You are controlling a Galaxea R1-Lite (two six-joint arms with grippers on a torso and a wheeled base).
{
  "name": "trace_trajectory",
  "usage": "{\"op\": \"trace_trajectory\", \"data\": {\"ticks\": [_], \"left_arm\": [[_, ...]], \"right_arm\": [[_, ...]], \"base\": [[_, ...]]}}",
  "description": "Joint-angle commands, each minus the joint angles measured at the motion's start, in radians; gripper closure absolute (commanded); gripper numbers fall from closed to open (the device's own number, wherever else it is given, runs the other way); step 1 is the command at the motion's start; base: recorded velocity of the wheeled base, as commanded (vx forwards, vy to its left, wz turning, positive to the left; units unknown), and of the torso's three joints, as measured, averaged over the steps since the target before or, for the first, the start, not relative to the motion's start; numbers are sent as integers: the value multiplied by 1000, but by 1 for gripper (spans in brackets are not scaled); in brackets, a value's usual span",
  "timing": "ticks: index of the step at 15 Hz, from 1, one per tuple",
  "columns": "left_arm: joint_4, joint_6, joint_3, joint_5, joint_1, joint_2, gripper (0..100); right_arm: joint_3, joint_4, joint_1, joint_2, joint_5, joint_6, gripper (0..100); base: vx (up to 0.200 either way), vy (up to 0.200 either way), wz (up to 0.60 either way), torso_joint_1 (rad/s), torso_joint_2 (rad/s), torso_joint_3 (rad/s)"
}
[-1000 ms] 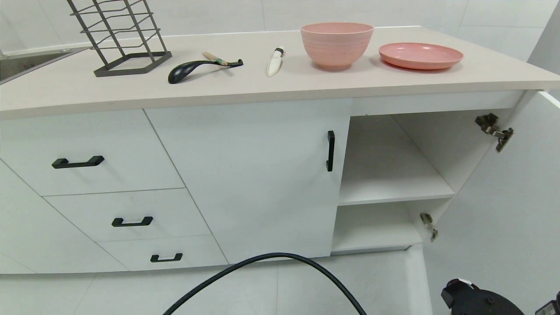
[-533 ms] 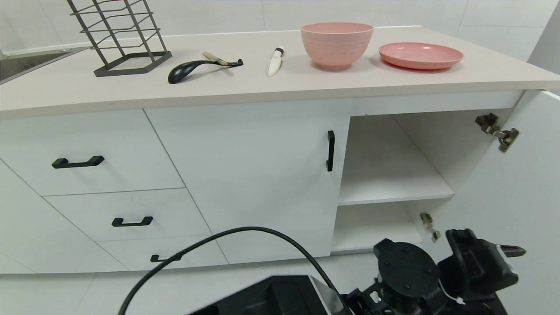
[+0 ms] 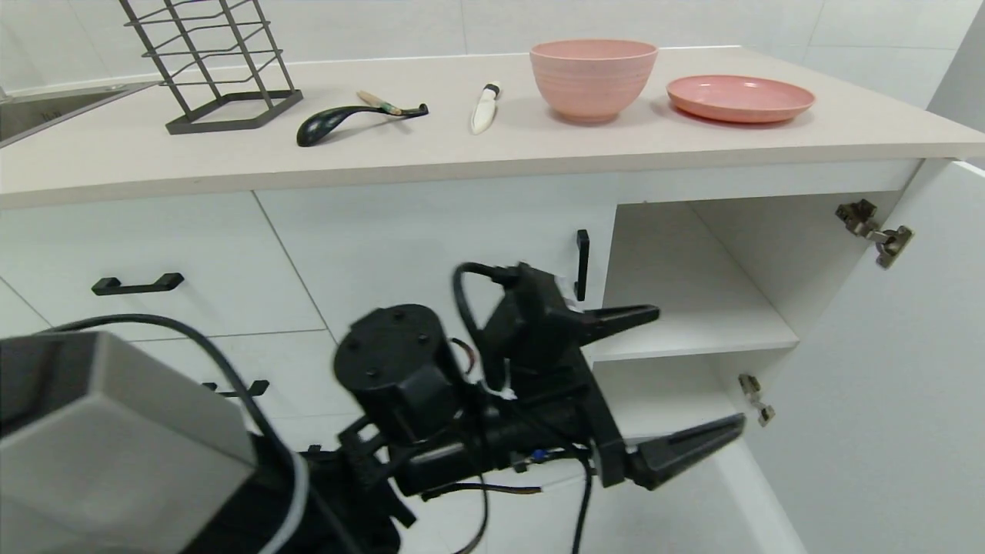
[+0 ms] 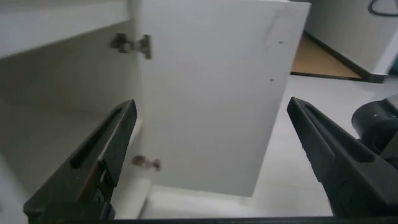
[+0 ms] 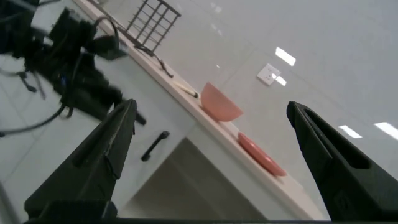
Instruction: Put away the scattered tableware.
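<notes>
The pink ribbed bowl (image 3: 592,77), pink shallow plate (image 3: 740,98), white knife (image 3: 484,108) and black curved spoon (image 3: 338,121) lie scattered on the beige bench (image 3: 462,150). Below it, my left end effector (image 3: 700,367) hangs spread wide before the open white cabinet's shelf (image 3: 692,323). My right end effector (image 5: 211,106) is spread too.

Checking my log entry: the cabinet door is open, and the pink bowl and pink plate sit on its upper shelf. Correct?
No. The head view shows the pink bowl and pink plate on the countertop, not the upper shelf; the cabinet door is open.
</notes>
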Motion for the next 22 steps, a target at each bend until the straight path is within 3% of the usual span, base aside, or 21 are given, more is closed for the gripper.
{"op": "trace_trajectory", "data": {"ticks": [1,4,7,8,9,11,13,14,16,17,18,19,20,21,22], "left_arm": [[-6,7,229,5,126,-297,0],[-3,5,411,5,284,-545,0],[8,4,677,5,495,-855,0],[14,4,696,3,518,-892,0],[85,2,741,3,593,-1050,0],[277,5,741,5,640,-1257,0],[599,5,741,8,659,-1519,0],[784,4,732,6,702,-1659,0],[1030,-1,727,6,737,-1861,0],[1085,10,736,35,751,-1872,0],[1102,-18,741,118,784,-1880,0],[1177,-47,743,212,814,-1903,0],[1304,-48,741,255,834,-1952,0],[1409,-36,741,266,846,-1966,0],[1402,-10,741,282,846,-1966,0]], "right_arm": [[23,-2,39,19,-1,-4,0],[23,4,77,6,4,-7,0],[23,111,116,-84,2,-19,0],[23,131,116,-101,2,-19,0],[23,246,116,-184,-1,-17,0],[23,481,116,-317,-8,-17,0],[23,785,139,-506,-18,-19,0],[23,803,133,-507,-31,-11,0],[23,869,131,-507,-123,58,0],[23,977,122,-515,-235,116,0],[23,1096,104,-546,-340,154,0],[23,1271,93,-573,-430,181,0],[17,1365,91,-573,-505,177,0],[18,1348,90,-573,-554,174,0],[21,1342,90,-573,-588,173,0]], "base": [[0,0,0,0,0,0],[0,0,0,0,0,0],[0,0,0,0,0,0],[0,0,0,0,0,0],[0,0,0,0,0,0],[0,0,0,0,0,0],[0,0,0,0,0,0],[0,0,0,0,0,0],[0,0,0,0,0,0],[0,0,0,0,0,0],[0,0,0,0,0,0],[0,0,0,0,0,0],[0,0,0,0,0,0],[0,0,0,0,0,0],[0,0,0,0,0,0]]}}
